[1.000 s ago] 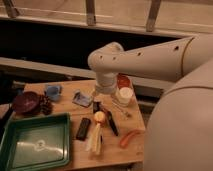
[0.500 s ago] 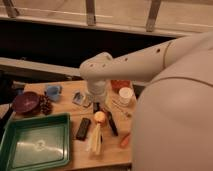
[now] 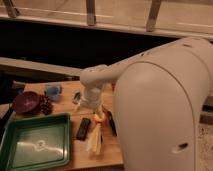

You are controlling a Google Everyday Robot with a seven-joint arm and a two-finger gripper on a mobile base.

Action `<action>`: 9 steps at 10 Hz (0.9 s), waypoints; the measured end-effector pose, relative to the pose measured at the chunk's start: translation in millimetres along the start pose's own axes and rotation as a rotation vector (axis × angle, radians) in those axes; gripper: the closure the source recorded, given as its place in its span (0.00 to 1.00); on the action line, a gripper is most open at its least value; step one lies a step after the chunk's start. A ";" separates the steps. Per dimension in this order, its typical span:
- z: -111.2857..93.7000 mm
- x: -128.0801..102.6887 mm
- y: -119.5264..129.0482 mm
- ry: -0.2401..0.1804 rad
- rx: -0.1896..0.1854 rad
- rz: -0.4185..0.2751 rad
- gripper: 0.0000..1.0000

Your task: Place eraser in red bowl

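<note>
Gripper [image 3: 94,105] hangs under the rounded white wrist of the arm, just left of the frame's centre and low over the wooden table [image 3: 65,106]. It is spread open, and nothing shows as pinched in it.

Nearest, at lower left, sits the square dark green plastic tray [image 3: 35,145]. Just beside its right edge the small flat black rectangular eraser [image 3: 83,128] lies flat on the table. Its long axis runs nearly up the frame, the top end leaning a little right. It is just below and slightly left of the gripper, near but apart. I judge the reach to be a short drop toward the lower left, with the gripper turned across the eraser's short side.

Farther back at left stands the round dark maroon bowl [image 3: 26,101]. The small orange-red bowl does not show; the arm may be hiding it.
</note>
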 end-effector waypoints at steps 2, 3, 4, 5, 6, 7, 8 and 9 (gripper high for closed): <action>3.4 -0.2 -0.2 0.003 -0.002 -0.003 0.20; 3.3 -0.4 -0.6 0.003 -0.002 -0.002 0.20; 3.2 -0.5 -0.9 0.003 -0.002 -0.002 0.20; 3.8 -0.7 -0.6 0.003 -0.001 -0.002 0.20; 8.1 -0.3 1.1 0.008 0.006 -0.009 0.20; 14.7 1.2 3.2 0.015 0.012 -0.015 0.20; 24.5 1.8 6.6 0.020 0.016 -0.020 0.20; 28.9 1.9 6.1 0.023 0.021 -0.020 0.20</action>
